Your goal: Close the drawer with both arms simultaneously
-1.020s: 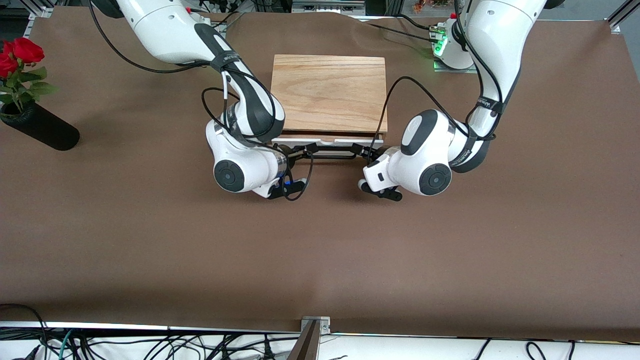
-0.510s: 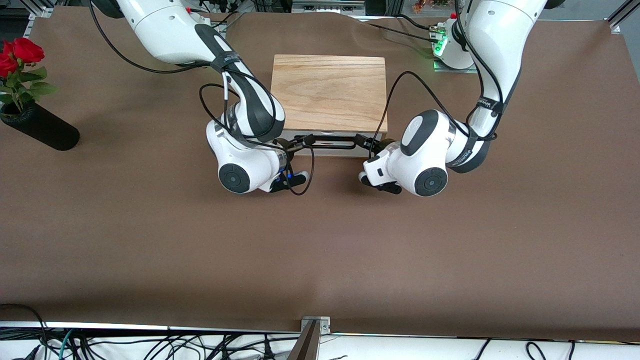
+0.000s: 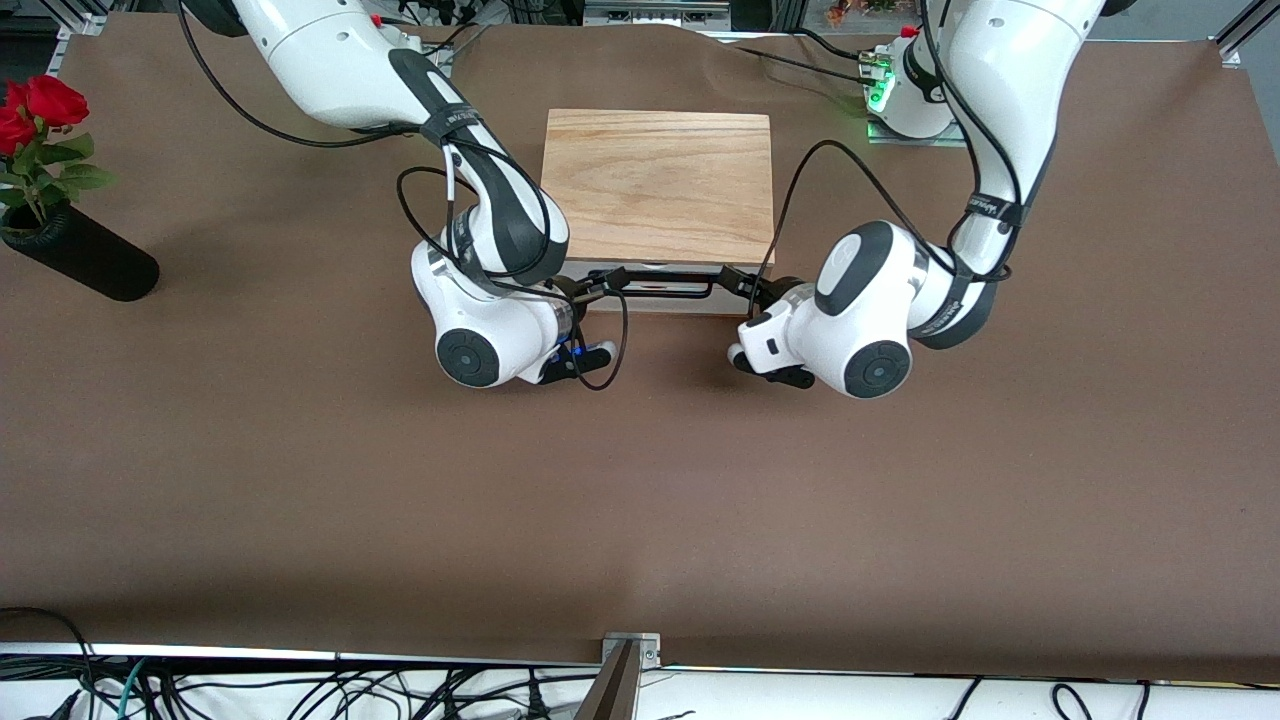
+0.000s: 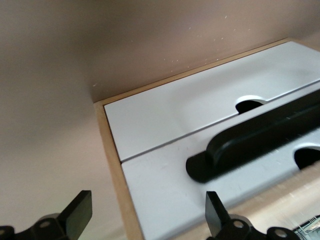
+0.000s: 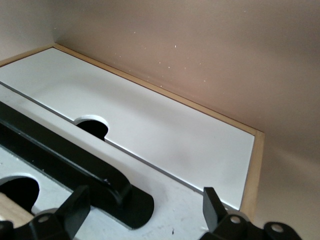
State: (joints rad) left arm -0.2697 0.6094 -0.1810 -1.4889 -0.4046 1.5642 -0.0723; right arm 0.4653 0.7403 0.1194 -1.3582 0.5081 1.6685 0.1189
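Covering the table, a brown cloth (image 3: pixel 640 480) bears a rose vase (image 3: pixel 80 260).

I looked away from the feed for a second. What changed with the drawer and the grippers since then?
The drawer slid into the wooden box; its white front now sits flush. The left gripper has since backed off toward the left arm's end, fingers open, clear of the handle. The right gripper followed the drawer in and stays at the handle, open. Box and rose vase unmoved.
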